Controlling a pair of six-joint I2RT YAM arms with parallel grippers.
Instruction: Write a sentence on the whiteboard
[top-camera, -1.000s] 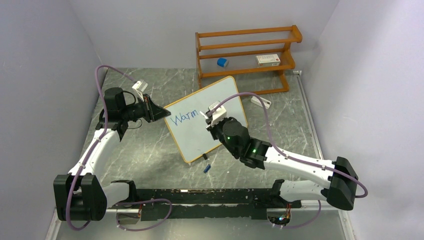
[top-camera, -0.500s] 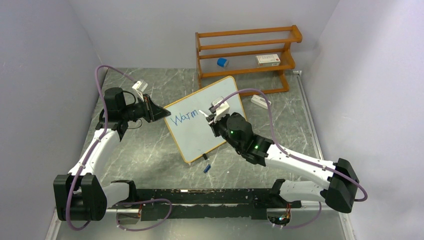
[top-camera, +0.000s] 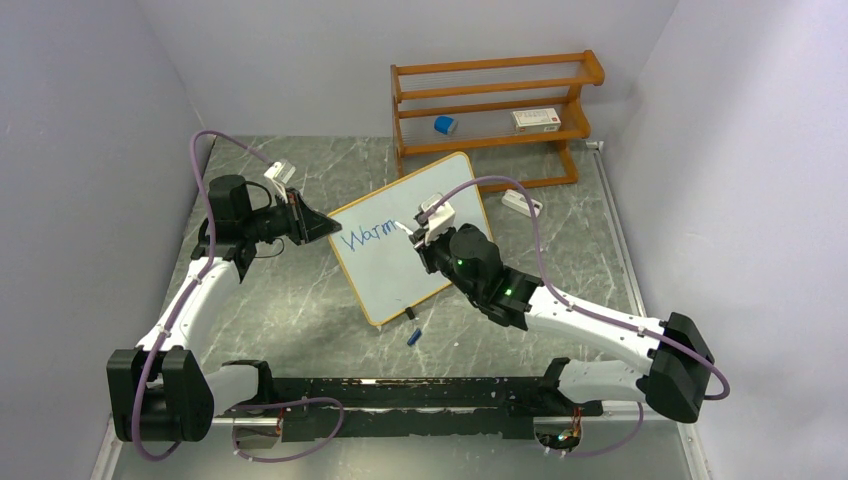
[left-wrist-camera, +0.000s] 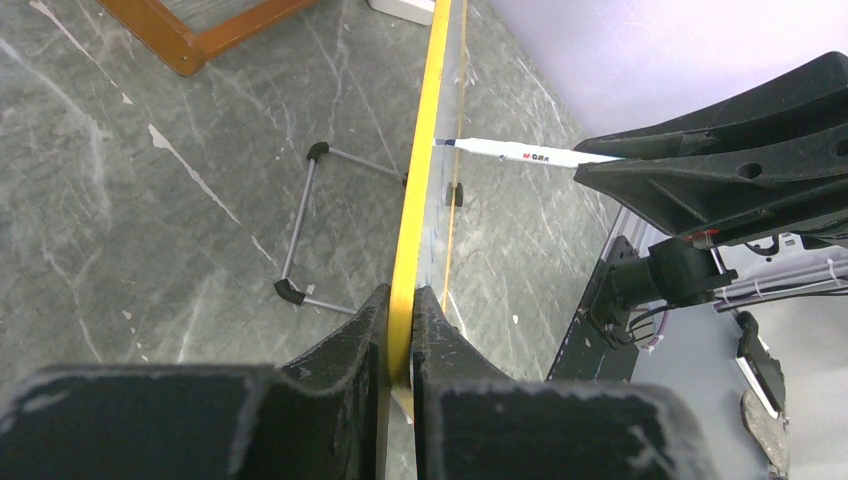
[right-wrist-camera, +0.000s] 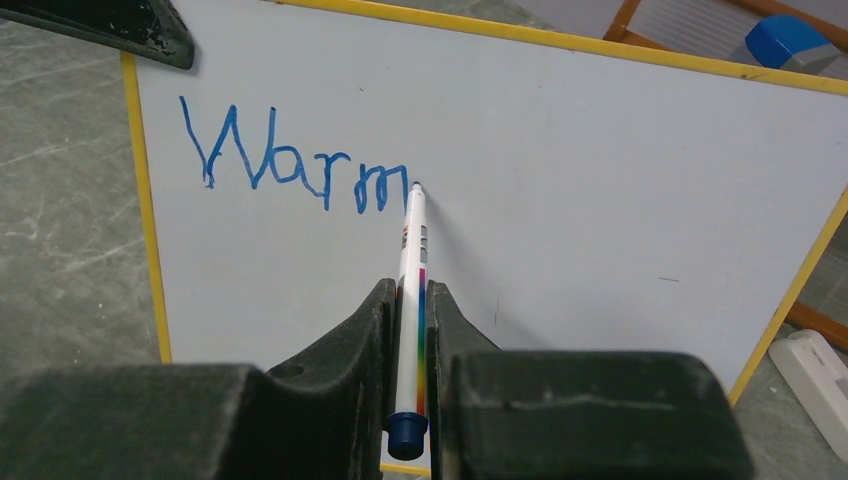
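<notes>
Grey marble table (top-camera: 300, 300) holds whiteboard (top-camera: 385, 275) mid-table, left gripper (left-wrist-camera: 400, 300) squeezed on its 9 o'clock edge, right gripper (right-wrist-camera: 412, 290) pinching marker (right-wrist-camera: 412, 235), tip touching board at 3 o'clock of blue sentence (right-wrist-camera: 290, 165) (reads "Warm").

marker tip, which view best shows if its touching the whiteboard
Left wrist: edge-on along the whiteboard, the marker tip appears to meet its surface. Right wrist shows it by the blue writing; top external, tiny.
</notes>
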